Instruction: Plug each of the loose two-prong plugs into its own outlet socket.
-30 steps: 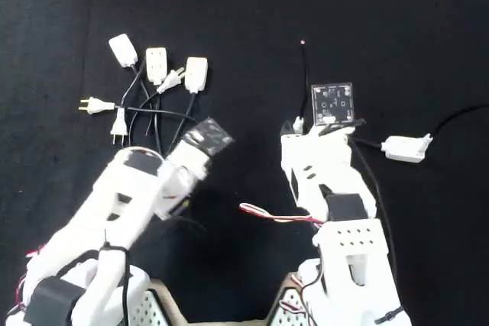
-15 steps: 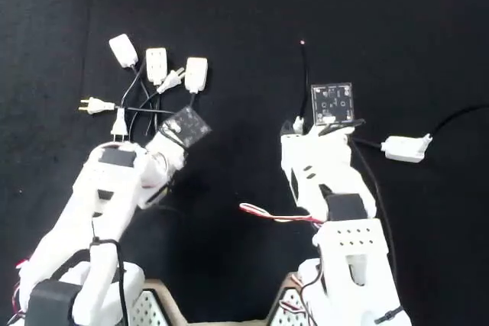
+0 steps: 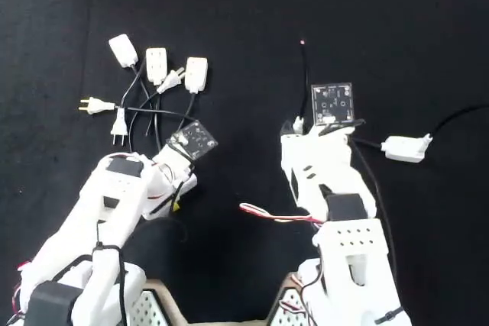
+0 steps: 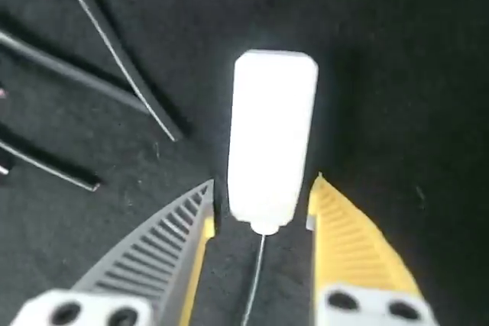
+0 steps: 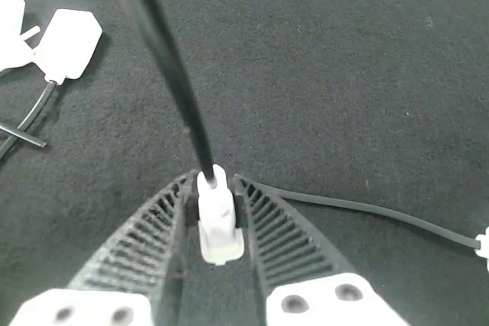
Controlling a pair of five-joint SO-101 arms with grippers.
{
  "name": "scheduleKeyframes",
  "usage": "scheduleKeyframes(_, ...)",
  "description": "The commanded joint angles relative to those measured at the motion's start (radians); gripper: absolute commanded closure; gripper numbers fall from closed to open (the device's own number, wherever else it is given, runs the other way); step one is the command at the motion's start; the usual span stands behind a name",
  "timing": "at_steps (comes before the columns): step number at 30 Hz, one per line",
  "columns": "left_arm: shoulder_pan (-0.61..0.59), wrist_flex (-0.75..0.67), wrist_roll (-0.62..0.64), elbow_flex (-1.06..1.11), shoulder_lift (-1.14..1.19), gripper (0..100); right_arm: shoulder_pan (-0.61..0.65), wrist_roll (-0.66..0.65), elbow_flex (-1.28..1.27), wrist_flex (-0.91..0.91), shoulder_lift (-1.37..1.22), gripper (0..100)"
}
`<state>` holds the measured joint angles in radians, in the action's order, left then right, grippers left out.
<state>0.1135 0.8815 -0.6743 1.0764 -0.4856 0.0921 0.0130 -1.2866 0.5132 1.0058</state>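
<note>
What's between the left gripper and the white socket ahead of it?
Nothing. In the left wrist view the open left gripper straddles the cable end of the socket, with a thin gap on each side.

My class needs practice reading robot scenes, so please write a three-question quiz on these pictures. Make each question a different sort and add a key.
1. True or false: the jaws of the right gripper are shut on a white plug.
2. What sits between the open jaws of the left gripper? A) the cord end of a white socket B) a screwdriver C) a battery
3. Fill in: the cord leaving the right gripper's plug is ____ in colour.
Key: 1 true; 2 A; 3 black.
</note>
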Motion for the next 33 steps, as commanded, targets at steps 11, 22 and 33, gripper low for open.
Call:
scheduleKeyframes(11, 0.188, 0.295, 0.13, -0.239, -0.026, 80, -0.008, -0.011, 0.007, -0.023, 0.019, 98.5)
scheduleKeyframes(22, 0.283, 0.302, 0.218, -0.185, -0.091, 80, -0.011, -0.011, 0.007, -0.023, 0.019, 98.5)
scheduleKeyframes(33, -0.038, 0.477, 0.169, -0.113, -0.634, 80, 0.02, -0.011, 0.016, 0.031, 0.021, 98.5)
